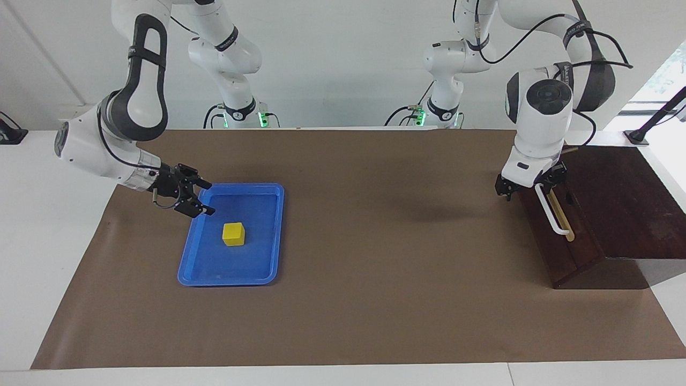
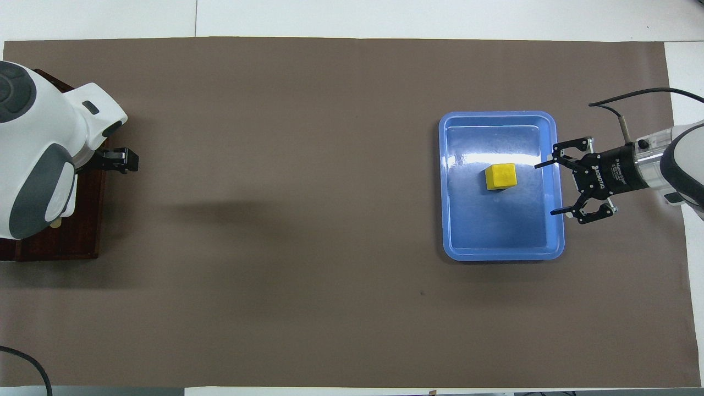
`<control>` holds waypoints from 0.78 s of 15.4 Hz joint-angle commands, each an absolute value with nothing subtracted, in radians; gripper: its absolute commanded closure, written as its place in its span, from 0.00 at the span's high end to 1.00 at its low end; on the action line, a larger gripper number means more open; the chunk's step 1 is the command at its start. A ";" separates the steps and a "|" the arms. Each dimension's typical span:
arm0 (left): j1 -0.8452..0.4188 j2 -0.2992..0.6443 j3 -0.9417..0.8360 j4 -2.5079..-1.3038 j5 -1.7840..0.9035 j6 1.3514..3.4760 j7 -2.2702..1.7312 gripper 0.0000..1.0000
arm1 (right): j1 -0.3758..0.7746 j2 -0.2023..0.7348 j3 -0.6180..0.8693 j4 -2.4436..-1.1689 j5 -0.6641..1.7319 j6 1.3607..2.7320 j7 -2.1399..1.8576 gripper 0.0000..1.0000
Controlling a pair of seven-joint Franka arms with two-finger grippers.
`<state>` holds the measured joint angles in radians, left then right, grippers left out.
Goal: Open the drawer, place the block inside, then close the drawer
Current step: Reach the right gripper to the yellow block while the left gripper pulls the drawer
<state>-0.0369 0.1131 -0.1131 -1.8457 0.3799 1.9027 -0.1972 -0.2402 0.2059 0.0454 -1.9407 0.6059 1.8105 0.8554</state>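
The yellow block (image 1: 233,234) lies in a blue tray (image 1: 230,279) toward the right arm's end of the table; it also shows in the overhead view (image 2: 501,176). My right gripper (image 1: 208,198) is open and well above the tray's edge, beside the block and apart from it; it shows in the overhead view too (image 2: 545,188). The dark wooden box's drawer (image 1: 557,236) is shut, with its white bar handle (image 1: 552,212) on the front. My left gripper (image 1: 528,187) is in front of the handle, not yet at it. In the overhead view the left arm hides most of the box (image 2: 66,242).
Brown paper (image 1: 375,241) covers the table between the tray (image 2: 448,220) and the box. The left gripper's tip (image 2: 124,160) shows in the overhead view in front of the box.
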 commanded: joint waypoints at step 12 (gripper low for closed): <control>0.057 0.132 -0.107 -2.028 0.453 2.194 -0.163 1.00 | -0.245 0.414 0.058 -1.867 0.735 1.914 0.862 1.00</control>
